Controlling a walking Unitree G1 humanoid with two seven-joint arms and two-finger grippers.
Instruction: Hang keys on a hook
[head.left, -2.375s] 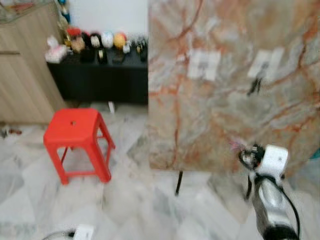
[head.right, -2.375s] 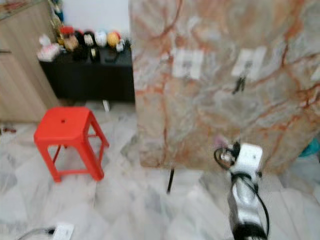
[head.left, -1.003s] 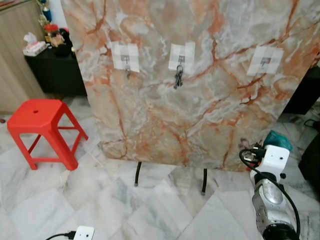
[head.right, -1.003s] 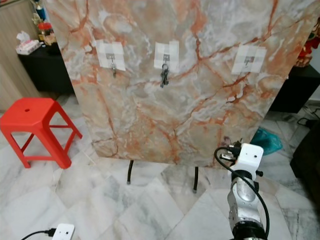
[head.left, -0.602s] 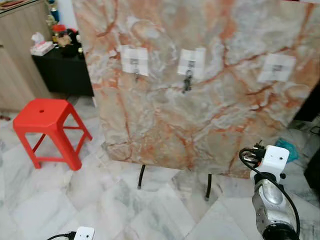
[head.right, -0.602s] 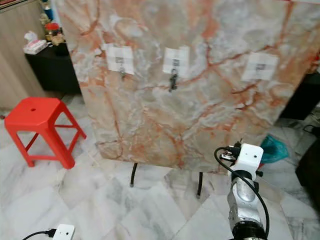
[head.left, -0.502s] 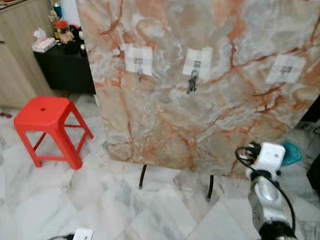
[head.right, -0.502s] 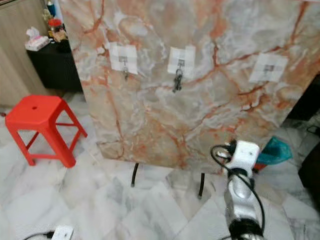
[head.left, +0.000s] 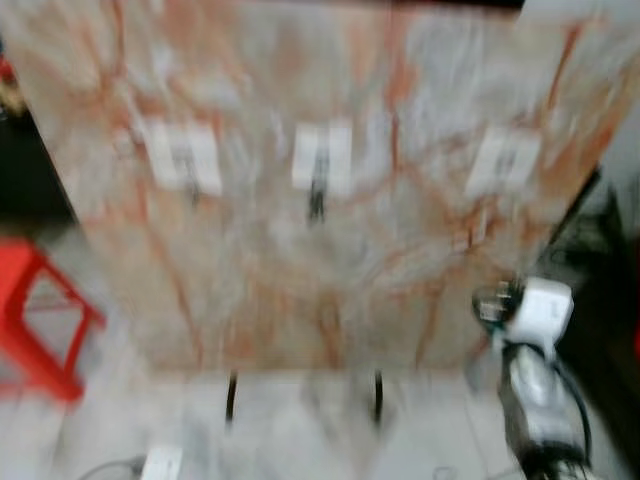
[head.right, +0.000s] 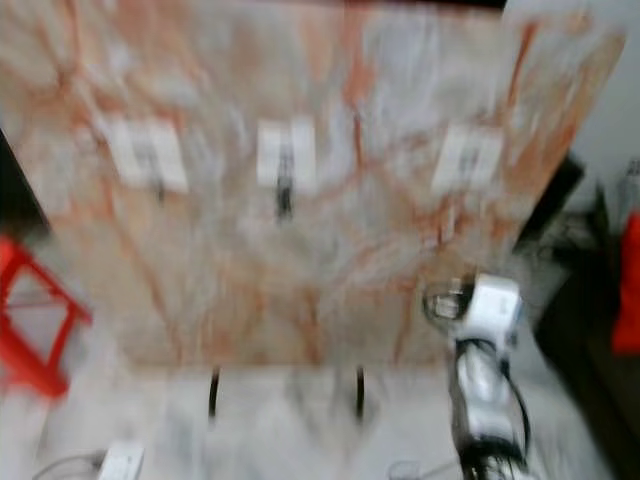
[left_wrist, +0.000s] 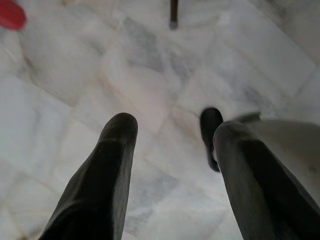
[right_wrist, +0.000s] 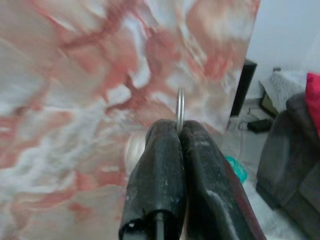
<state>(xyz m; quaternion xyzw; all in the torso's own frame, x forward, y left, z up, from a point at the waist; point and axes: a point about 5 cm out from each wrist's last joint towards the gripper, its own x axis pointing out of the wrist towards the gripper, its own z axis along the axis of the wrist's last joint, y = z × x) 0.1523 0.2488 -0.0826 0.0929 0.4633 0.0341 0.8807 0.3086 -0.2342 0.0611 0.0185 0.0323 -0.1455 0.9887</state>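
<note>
While the head views are smeared with blur, the right wrist view is clearer: the right end effector has its two black fingers pressed together on a thin silver key ring, which stands edge-on above the fingertips. Any keys hanging from the ring cannot be made out. In the head views the right arm is raised at the lower right, its white wrist block close in front of the marble-patterned board.

That board, veined in orange, white and grey, stands upright on two thin dark legs. Three pale square patches sit in a row across it; the middle one carries a small dark thing hanging below, too blurred to name. The right-hand patch is the one nearest the raised arm.

A red stool stands at the left edge, and the left arm's white wrist block shows near the bottom. The left end effector hangs over the pale marble floor with its fingers spread apart, a dark board leg foot beyond them. Dark furniture and a white wall lie past the board's right edge.
</note>
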